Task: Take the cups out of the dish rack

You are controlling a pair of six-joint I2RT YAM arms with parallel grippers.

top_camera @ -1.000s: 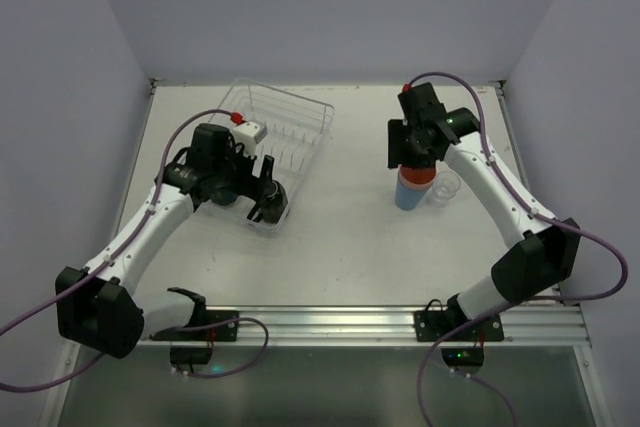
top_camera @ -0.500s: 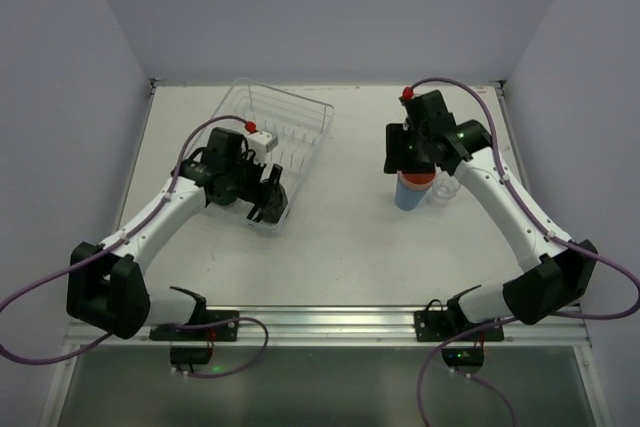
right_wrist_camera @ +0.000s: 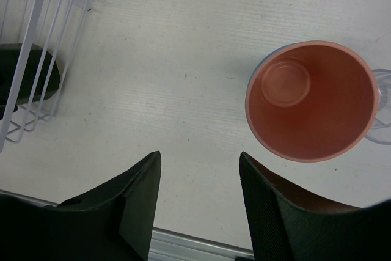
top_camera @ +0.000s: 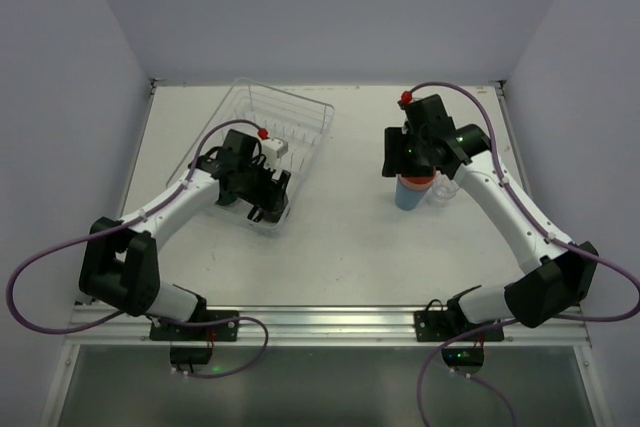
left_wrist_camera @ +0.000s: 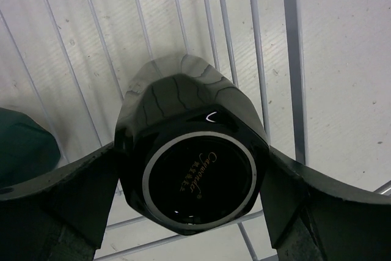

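Note:
The black mug [left_wrist_camera: 190, 151] stands upside down in the see-through dish rack [top_camera: 300, 112], at its near right corner. My left gripper [top_camera: 271, 194] is down over it, and in the left wrist view [left_wrist_camera: 192, 160] both fingers press the mug's sides. A dark teal mug [left_wrist_camera: 23, 145] sits beside it in the rack. The salmon-pink tumbler [right_wrist_camera: 310, 99] is nested in the light-blue tumbler [top_camera: 410, 194] on the table at the right. My right gripper [right_wrist_camera: 198, 163] is open and empty, hovering just left of them [top_camera: 398, 159].
A small clear glass [top_camera: 446, 187] stands just right of the stacked tumblers. The rack's wire wall [right_wrist_camera: 36, 22] and the black mug [right_wrist_camera: 27, 71] show at the left edge of the right wrist view. White walls close the table in at the back and sides.
My left arm swung its elbow in and its gripper settled around the black mug. My right gripper barely moved, staying near the stacked tumblers.

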